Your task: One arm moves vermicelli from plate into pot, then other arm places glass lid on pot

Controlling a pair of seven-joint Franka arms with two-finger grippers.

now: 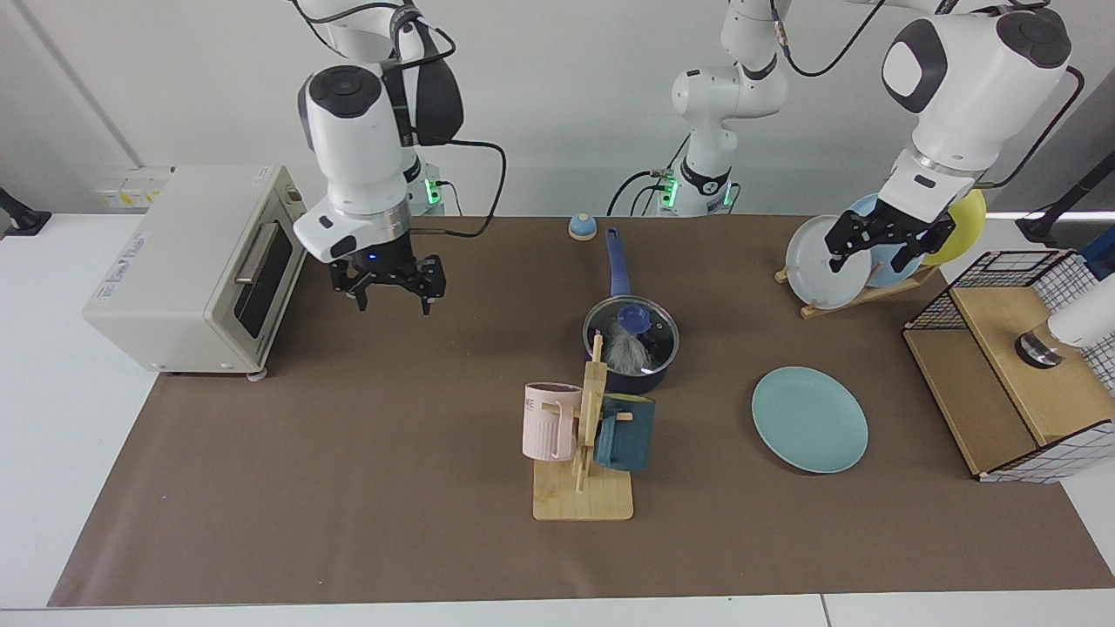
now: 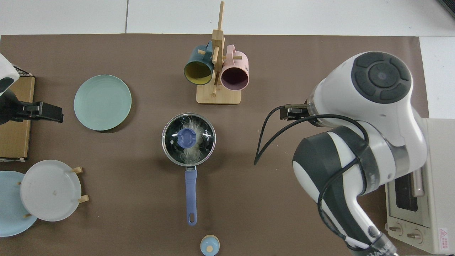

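The dark navy pot stands mid-table, its blue handle pointing toward the arm bases. The glass lid with its blue knob sits on the pot. White vermicelli shows through the glass. The teal plate lies bare beside the pot. My right gripper hangs open and holds nothing, far from the pot, next to the toaster oven. My left gripper waits open in front of the plate rack.
A toaster oven stands at one table end. A wooden mug rack with a pink and a blue mug stands in front of the pot. A rack of upright plates, a wire basket with a wooden box and a small blue knobbed object are nearby.
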